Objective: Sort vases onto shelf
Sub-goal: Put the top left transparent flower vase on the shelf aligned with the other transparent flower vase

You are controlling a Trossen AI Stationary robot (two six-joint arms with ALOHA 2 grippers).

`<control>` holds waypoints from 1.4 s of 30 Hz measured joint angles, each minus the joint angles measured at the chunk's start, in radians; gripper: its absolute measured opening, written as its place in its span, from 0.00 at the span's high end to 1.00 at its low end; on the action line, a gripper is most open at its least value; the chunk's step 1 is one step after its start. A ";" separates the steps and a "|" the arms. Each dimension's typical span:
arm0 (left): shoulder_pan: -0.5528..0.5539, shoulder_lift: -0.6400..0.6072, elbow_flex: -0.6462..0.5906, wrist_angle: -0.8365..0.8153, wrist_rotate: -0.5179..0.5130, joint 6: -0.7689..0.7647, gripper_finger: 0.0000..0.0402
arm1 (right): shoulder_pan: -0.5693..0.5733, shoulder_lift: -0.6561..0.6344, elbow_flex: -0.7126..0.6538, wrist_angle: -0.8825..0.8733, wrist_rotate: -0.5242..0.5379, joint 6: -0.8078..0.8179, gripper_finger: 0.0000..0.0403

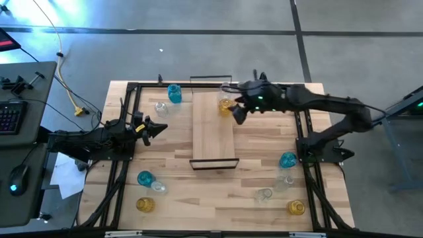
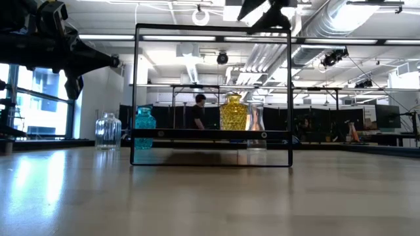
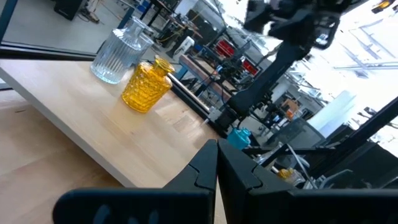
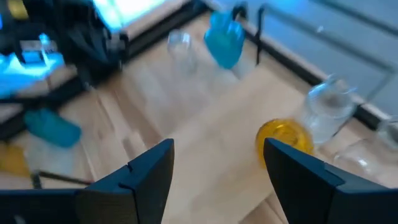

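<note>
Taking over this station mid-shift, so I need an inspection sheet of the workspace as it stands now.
Surface: wooden table, black frame rails.
Job's things: shelf holds a yellow vase and a clear vase; other vases loose on the table, such as a blue vase.
Clutter: papers by the left edge.
Claws: right claw open above the yellow vase; left claw shut, empty.
Cables: yellow cable on the floor.
Surroundings: keyboard, mouse; person behind.
</note>
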 joint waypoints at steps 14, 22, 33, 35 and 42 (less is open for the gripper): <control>0.000 0.000 0.000 -0.018 0.065 -0.023 1.00 | 0.129 -0.252 0.002 -0.196 0.153 0.190 0.39; 0.000 0.000 0.000 -0.021 0.092 -0.024 1.00 | 0.259 -0.272 0.002 -0.648 0.142 0.503 0.40; 0.000 0.001 0.002 0.022 0.112 -0.080 1.00 | 0.349 -0.272 0.002 -0.790 0.217 0.647 0.40; 0.000 0.001 0.026 0.046 0.133 -0.078 1.00 | 0.343 -0.272 0.002 -0.795 0.218 0.640 0.40; 0.000 0.071 0.263 0.046 0.070 0.135 1.00 | 0.310 -0.274 0.000 -0.870 0.317 0.598 0.40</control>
